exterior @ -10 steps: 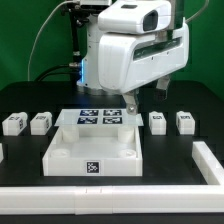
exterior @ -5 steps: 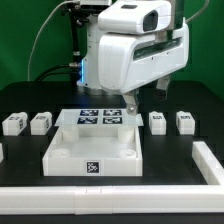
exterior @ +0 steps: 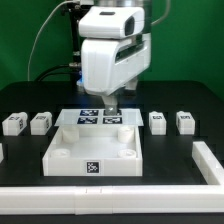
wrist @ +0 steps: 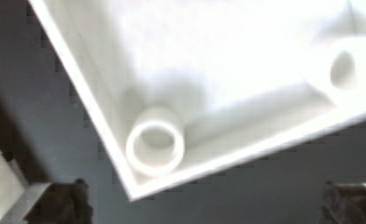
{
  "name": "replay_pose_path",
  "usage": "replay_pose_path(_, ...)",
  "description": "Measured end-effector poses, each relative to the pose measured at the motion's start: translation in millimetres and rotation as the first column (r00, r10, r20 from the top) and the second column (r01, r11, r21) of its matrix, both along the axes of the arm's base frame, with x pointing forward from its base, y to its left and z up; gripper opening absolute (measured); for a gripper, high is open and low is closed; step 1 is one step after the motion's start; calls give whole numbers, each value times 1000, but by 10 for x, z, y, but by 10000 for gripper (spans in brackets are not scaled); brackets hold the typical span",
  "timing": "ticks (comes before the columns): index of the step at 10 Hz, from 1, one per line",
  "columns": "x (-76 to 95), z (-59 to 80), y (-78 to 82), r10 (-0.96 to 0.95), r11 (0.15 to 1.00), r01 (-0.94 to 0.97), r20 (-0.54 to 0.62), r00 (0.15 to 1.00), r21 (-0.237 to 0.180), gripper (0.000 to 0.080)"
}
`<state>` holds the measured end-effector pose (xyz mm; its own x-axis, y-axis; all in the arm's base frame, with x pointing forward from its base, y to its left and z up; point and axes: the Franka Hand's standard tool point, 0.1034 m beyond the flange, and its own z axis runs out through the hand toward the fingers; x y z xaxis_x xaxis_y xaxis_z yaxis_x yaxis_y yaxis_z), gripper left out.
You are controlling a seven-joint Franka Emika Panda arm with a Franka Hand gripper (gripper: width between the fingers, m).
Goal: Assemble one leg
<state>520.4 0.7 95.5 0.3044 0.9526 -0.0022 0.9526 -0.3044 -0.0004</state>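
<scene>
Four small white legs lie on the black table: two on the exterior view's left (exterior: 14, 124) (exterior: 40, 122) and two on the right (exterior: 157, 121) (exterior: 185, 121). The large white square tray-like part (exterior: 58, 150) lies in the middle. My gripper (exterior: 112, 101) hangs above its far edge. It is open and empty. In the wrist view the fingers (wrist: 52, 201) stand wide apart around the gripper's middle (wrist: 201, 205), above dark table. A corner of the tray-like part with a round socket (wrist: 157, 146) lies just ahead. No leg shows in the wrist view.
The marker board (exterior: 100, 117) lies just behind the tray-like part, partly under my gripper. A white raised border (exterior: 208, 165) runs along the front and the exterior view's right of the table. A second socket (wrist: 354, 72) shows in the wrist view.
The arm has moved toward the exterior view's left, from above the tray-like part's far right corner to above the middle of its far edge. The parts have not moved.
</scene>
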Motion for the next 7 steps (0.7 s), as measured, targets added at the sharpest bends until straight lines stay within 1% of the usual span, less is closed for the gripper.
replay_pose_path(1, -81, -56, -81, 47, 999, -47, -12, 999, 1, 650)
replay_pose_path(5, -70, -59, -61, 32, 999, -32, -11, 999, 1, 650)
replay_pose_path(7, -93, -108, -101, 146, 989, -146, 12, 989, 2, 650)
